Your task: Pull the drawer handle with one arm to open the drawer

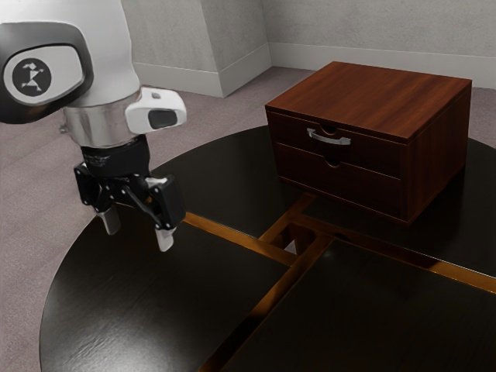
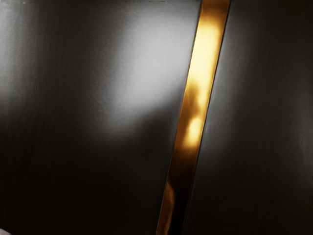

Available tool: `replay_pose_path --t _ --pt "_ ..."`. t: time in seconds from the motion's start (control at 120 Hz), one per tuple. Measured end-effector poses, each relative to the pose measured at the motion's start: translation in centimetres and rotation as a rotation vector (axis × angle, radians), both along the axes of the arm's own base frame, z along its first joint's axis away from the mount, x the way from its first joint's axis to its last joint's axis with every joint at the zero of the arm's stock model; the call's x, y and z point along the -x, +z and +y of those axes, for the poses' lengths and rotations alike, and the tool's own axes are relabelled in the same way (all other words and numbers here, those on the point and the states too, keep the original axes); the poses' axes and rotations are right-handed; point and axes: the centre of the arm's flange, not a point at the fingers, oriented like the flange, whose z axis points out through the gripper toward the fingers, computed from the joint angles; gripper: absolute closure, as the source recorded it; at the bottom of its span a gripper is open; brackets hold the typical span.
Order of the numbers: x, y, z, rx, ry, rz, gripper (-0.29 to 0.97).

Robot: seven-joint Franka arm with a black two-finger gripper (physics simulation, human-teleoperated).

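Two shut drawers (image 1: 335, 152) in wooden cabinet (image 1: 372, 101) on desk (image 1: 116, 325), exterior view's far right; handle (image 1: 328, 139) on upper one. Jaws apart over desk at view's left, well apart from handle. White emblem (image 1: 31, 75) on arm (image 1: 105, 46).

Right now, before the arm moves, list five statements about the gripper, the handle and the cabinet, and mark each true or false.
1. The gripper is shut on the handle. False: it is open, empty and well apart from the handle.
2. The handle sits on the upper drawer of the wooden cabinet. True.
3. The upper drawer is pulled halfway out. False: its front looks flush with the cabinet.
4. The cabinet stands on the dark table. True.
5. The gripper hangs over the cabinet's top. False: it hangs over the table, toward the exterior view's left of the cabinet.
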Motion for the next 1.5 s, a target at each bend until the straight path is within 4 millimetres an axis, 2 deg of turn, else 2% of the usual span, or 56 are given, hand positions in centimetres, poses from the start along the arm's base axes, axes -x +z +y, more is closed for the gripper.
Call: replay_pose_path --t 0.117,0.167,0.2,0.25,0.283,0.4,0.525,0.683,0.9,0.967,1.1,1.183,1.217,1.375,1.5 --pt "3.5 -2.4 -2.4 -0.033 -0.057 -0.056 0.0" --pt "3.7 -3.0 -3.8 -0.044 -0.122 -0.078 0.0" --pt "3.0 -3.4 -4.2 -0.045 -0.176 -0.093 0.0" --pt "1.6 -4.0 -4.0 -0.038 -0.265 -0.122 0.0" --pt "0.9 -4.5 -3.1 -0.017 -0.3 -0.119 0.0" --pt "-0.1 -5.1 -0.7 0.009 -0.402 -0.108 0.0" --pt "-0.6 -4.4 0.1 -0.024 -0.586 -0.146 0.0" --pt "-1.6 -3.0 -0.2 -0.071 -0.923 -0.192 0.0" --pt "-3.0 -2.3 -4.3 -0.105 -1.355 -0.185 0.0" --pt "-3.4 -2.1 -4.8 -0.111 -1.449 -0.183 0.0" --pt "-4.8 -2.8 -5.1 -0.117 -1.586 -0.191 0.0" --pt "-5.0 -3.0 -7.7 -0.148 -1.691 -0.221 0.0" --pt "-5.2 -3.0 -8.1 -0.16 -1.711 -0.235 0.0" --pt "-6.3 -2.7 -7.0 -0.19 -1.719 -0.302 0.0" --pt "-6.6 -2.5 -6.9 -0.202 -1.731 -0.33 0.0"
